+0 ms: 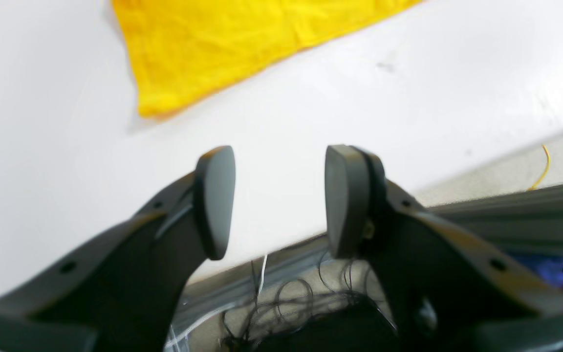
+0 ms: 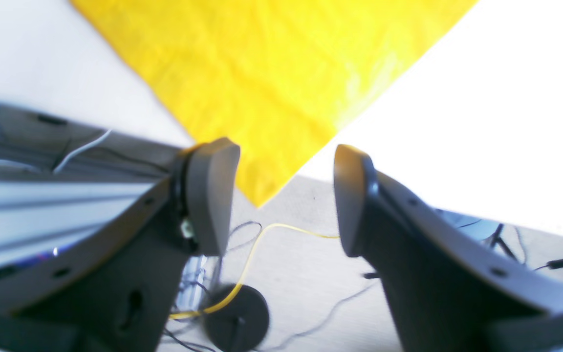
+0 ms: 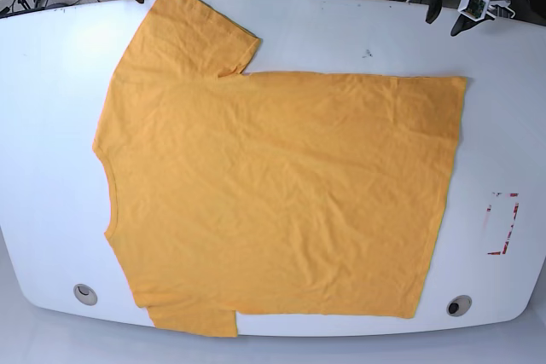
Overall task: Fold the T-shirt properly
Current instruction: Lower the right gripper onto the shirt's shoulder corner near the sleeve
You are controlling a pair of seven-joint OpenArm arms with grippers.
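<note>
Near edge of table: the white table [image 3: 51, 210] has two round holes set into its front edge, one [image 3: 84, 294] at the base view's left and one [image 3: 459, 305] at its right.
T-shirt: the orange-yellow T-shirt [image 3: 273, 193] lies spread flat and wrinkled over the middle of the table, its neck side toward the base view's left and its hem toward the right. One sleeve [image 3: 192, 317] reaches down to the front edge; the other sleeve [image 3: 192, 36] points to the far left corner.
Red mark: a small red-and-white rectangle [image 3: 502, 223] sits on the table top beside the hem, apart from the cloth.
Left gripper: the left gripper [image 1: 279, 200] hangs at the far right corner of the base view, above the table's back edge. Its two dark pads [image 1: 215, 200] stand well apart with nothing between them. A corner of the shirt [image 1: 213, 54] lies on the table beyond it, not touching.
Right gripper: the right gripper [image 2: 286, 195] hangs at the far left corner of the base view, over the table's back edge just beside the tip of the far sleeve [image 2: 267, 93]. Its pads [image 2: 210, 195] are apart and hold nothing; the sleeve tip shows in the gap, lower down, sticking out past the table's back edge.
Floor behind: a yellow wire [image 2: 247, 259] and thin black cables [image 1: 291, 303] lie on the pale floor past the table edge, with a grey metal rail [image 1: 516, 220] running alongside.
</note>
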